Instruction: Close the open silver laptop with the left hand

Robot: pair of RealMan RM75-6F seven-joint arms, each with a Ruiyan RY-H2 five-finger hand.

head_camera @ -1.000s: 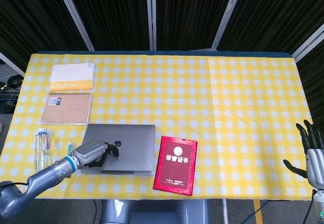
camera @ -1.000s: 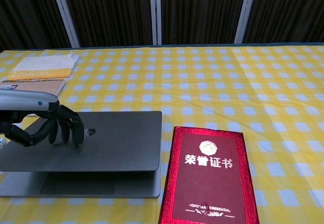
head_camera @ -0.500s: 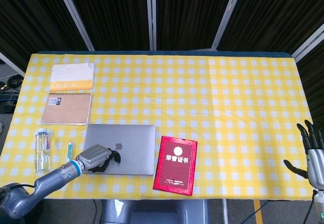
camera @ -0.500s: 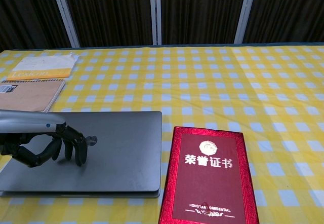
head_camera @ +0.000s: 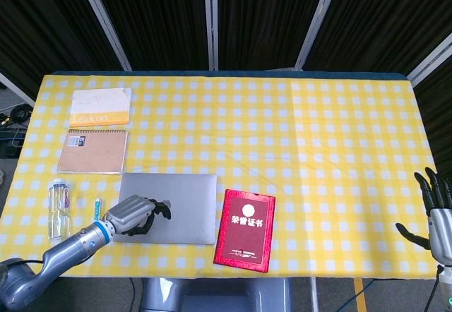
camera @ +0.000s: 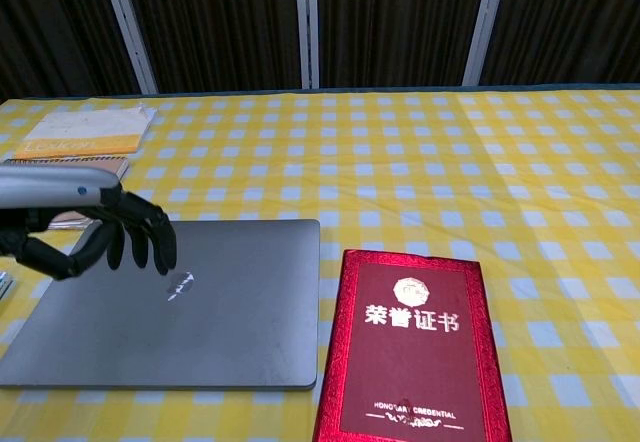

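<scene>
The silver laptop (head_camera: 174, 207) lies shut and flat on the yellow checked tablecloth (head_camera: 318, 135), near the table's front edge on the robot's left side, its lid facing up. The left hand (head_camera: 132, 213) hovers over the lid's left part with its fingers (camera: 140, 237) curled loosely downward and spread apart, holding nothing — in the chest view the fingertips hang clear above the lid, with a faint reflection under them. Just beside the laptop on its right lies a red certificate book (head_camera: 246, 229) with gold lettering, set slightly askew, with a narrow gap between the two. To the laptop's left stand a clear bottle (head_camera: 58, 209) laid on its side and a small tube (head_camera: 97, 207), both near the left arm's forearm (head_camera: 67, 247). Farther back on the left sit a brown spiral notebook (head_camera: 93, 151) and, behind it, a pale book with an orange band (head_camera: 100, 106). The right hand (head_camera: 433, 210) shows at the far right edge of the head view, off the table — fingers upright and apart, with nothing in them.
</scene>
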